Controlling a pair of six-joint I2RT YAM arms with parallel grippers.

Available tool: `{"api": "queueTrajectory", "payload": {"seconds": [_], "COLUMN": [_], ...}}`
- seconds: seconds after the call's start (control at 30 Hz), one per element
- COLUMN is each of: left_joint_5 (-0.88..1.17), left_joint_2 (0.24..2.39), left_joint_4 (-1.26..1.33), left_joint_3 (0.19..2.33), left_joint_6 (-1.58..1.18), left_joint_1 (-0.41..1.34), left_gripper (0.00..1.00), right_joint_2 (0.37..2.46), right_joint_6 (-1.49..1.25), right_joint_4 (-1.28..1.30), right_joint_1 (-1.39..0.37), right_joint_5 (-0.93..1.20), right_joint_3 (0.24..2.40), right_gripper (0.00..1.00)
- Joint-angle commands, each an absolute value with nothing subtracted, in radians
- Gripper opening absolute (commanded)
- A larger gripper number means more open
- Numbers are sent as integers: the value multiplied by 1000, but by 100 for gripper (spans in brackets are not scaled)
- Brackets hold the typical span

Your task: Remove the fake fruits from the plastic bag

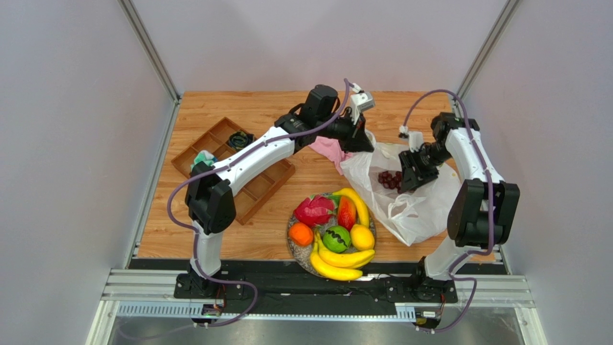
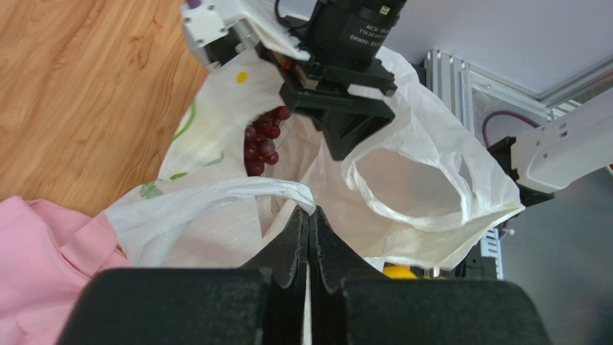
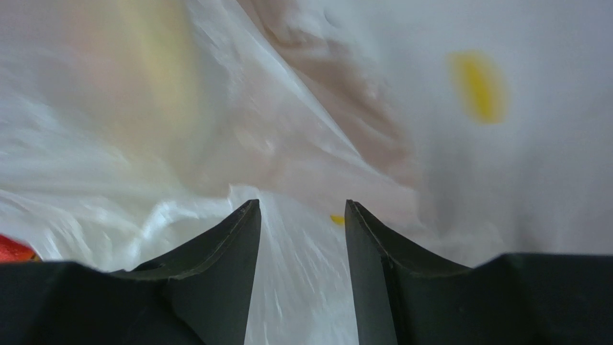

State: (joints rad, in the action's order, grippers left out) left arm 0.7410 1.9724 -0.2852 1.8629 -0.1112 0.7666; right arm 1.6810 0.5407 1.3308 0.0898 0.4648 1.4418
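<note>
The white plastic bag (image 1: 417,208) lies open at the table's right side, and dark purple grapes (image 1: 391,179) rest inside it. My left gripper (image 1: 357,136) is at the bag's upper left rim; in the left wrist view it (image 2: 309,212) is shut on a fold of the bag's rim (image 2: 216,198). The grapes (image 2: 260,144) show just past that rim. My right gripper (image 1: 411,178) reaches into the bag's mouth beside the grapes. Its jaws (image 3: 302,208) stand apart with only bag film (image 3: 309,287) showing between them. The dragon fruit (image 1: 314,210), bananas (image 1: 342,262), green fruit (image 1: 336,238), lemon (image 1: 362,236) and orange (image 1: 301,233) lie on a plate (image 1: 291,249).
A pink cloth (image 1: 329,149) lies bunched under the left arm, touching the bag's left edge. A wooden compartment tray (image 1: 216,147) sits at the left, partly under the left arm. The plate of fruit is near the front edge, against the bag's lower left side.
</note>
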Motion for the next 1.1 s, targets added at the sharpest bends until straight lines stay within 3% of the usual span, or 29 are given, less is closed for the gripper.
{"api": "queueTrajectory", "payload": {"seconds": [0.0, 0.07, 0.17, 0.33, 0.53, 0.93, 1.0, 1.07], "left_joint_5": [752, 761, 759, 729, 670, 597, 592, 603], "left_joint_2": [1833, 1766, 1746, 1752, 1792, 1855, 1853, 1852], "left_joint_4": [-322, -305, -296, -311, -301, -282, -285, -296], "left_joint_3": [1778, 1677, 1608, 1615, 1703, 1833, 1841, 1844], "left_joint_6": [7, 41, 32, 78, 64, -29, -35, -38], "left_joint_1": [775, 775, 778, 799, 827, 830, 831, 830], "left_gripper": [0, 0, 0, 0, 0, 0, 0, 0], "right_joint_2": [1510, 1432, 1315, 1250, 1333, 1485, 1523, 1551], "right_joint_6": [755, 817, 899, 908, 877, 1095, 1109, 1124], "right_joint_4": [1445, 1364, 1280, 1233, 1249, 1161, 1096, 1046], "right_joint_1": [195, 233, 238, 236, 180, 18, 15, 14], "right_joint_5": [249, 105, 60, 289, 508, 469, 450, 422], "right_joint_3": [1284, 1192, 1089, 1133, 1285, 1298, 1299, 1299], "right_gripper": [50, 50, 50, 51, 51, 52, 55, 64]}}
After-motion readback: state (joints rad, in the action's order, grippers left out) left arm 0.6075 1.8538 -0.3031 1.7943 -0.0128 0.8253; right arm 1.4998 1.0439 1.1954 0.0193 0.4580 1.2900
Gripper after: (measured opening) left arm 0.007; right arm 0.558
